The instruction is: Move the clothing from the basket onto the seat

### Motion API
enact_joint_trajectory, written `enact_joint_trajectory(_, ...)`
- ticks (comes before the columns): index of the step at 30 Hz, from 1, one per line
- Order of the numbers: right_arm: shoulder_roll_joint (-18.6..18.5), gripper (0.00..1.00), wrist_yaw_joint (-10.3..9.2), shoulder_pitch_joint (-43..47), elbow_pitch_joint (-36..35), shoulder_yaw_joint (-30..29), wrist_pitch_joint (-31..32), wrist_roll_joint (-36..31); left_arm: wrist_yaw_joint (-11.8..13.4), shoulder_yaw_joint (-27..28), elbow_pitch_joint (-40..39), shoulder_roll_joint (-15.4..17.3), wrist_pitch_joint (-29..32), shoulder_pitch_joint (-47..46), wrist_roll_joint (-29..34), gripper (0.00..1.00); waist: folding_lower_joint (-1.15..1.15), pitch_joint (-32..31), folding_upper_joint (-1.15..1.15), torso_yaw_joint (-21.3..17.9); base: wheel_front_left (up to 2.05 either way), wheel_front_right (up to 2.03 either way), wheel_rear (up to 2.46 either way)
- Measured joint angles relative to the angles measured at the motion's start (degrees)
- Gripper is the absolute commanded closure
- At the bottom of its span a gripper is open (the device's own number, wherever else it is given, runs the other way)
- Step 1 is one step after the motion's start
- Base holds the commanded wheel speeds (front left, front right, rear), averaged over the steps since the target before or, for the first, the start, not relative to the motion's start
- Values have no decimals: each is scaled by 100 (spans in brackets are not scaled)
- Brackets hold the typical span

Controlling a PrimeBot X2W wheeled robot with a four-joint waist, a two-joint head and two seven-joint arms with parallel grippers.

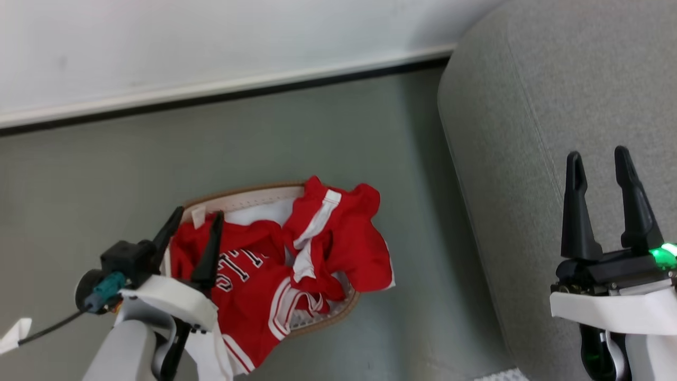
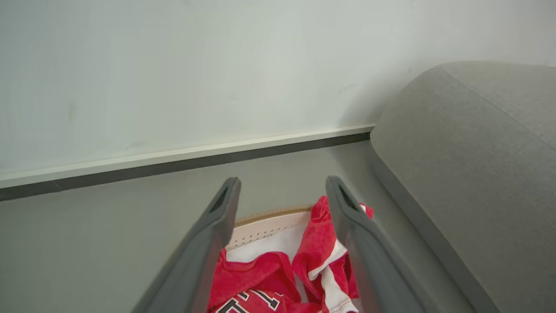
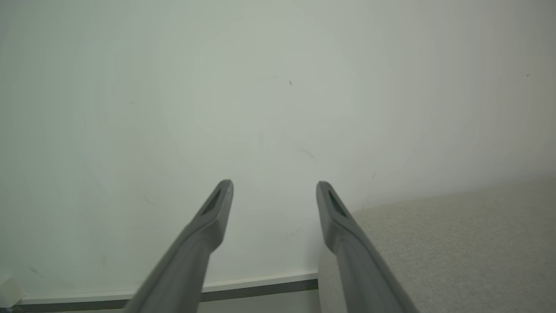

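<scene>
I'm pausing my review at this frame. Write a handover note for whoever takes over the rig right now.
Left pincer: open, empty, poised over the laundry basket.
Right pincer: open, empty, over the grey sofa.
Clothing: the lettered red jersey and the second red garment both lie in the basket, spilling over its rim.
Done: nothing; no garment on the sofa part in view.
Left: pick up both garments and lay them on the sofa.

Head camera looks down; wrist cameras face wall (image 3: 278, 108), sharing seat (image 1: 555, 106).
</scene>
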Motion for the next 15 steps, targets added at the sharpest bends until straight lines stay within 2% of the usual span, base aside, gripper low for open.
enact_joint_trajectory(7, -3, 0, -1, -197, -179, 75, 0, 134, -1, -590, 931, 371, 0, -600, -297, 0, 0, 555, 0, -231, 0, 0, 0)
enact_joint_trajectory(15, -7, 0, 0, -391, -367, 125, 0, 308, -1, -1623, 2060, 690, 51, -1229, -757, 0, 0, 1092, 0, -544, 0, 0, 0)
